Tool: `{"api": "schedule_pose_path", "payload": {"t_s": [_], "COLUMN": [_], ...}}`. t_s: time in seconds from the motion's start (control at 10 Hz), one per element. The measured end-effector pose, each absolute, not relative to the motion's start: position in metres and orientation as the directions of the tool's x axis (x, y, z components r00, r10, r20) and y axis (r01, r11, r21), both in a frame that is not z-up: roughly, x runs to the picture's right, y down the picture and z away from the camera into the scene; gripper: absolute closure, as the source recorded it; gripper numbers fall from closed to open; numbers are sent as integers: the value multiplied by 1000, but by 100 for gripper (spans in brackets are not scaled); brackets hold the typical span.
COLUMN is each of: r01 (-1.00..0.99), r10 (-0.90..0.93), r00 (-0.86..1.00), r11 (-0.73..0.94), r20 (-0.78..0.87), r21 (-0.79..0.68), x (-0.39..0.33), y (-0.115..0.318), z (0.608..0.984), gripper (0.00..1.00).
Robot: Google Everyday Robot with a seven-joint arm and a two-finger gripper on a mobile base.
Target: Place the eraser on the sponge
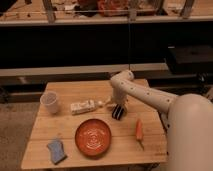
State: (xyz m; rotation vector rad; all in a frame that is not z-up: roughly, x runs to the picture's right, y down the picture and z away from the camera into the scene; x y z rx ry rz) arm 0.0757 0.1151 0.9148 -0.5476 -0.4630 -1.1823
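Wooden table (65, 125) carries cup (50, 102), black-and-white eraser (82, 106), orange plate (93, 137), blue sponge (56, 151), carrot (139, 130); pincer (118, 112) near eraser.

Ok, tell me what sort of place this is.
Probably a robot test lab: a wooden table set with a cup, orange plate and carrot, cluttered bench behind. The gripper hangs just beyond the plate.
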Motion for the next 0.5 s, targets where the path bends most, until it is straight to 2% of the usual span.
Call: {"api": "schedule_pose_path", "payload": {"t_s": [0.3, 0.5], "r01": [949, 945], "r10": [-738, -741], "r00": [315, 326], "r11": [264, 271], "r20": [597, 588], "r21": [-174, -182], "x": [76, 73], "y": [119, 119], "z": [919, 920], "gripper": [69, 86]}}
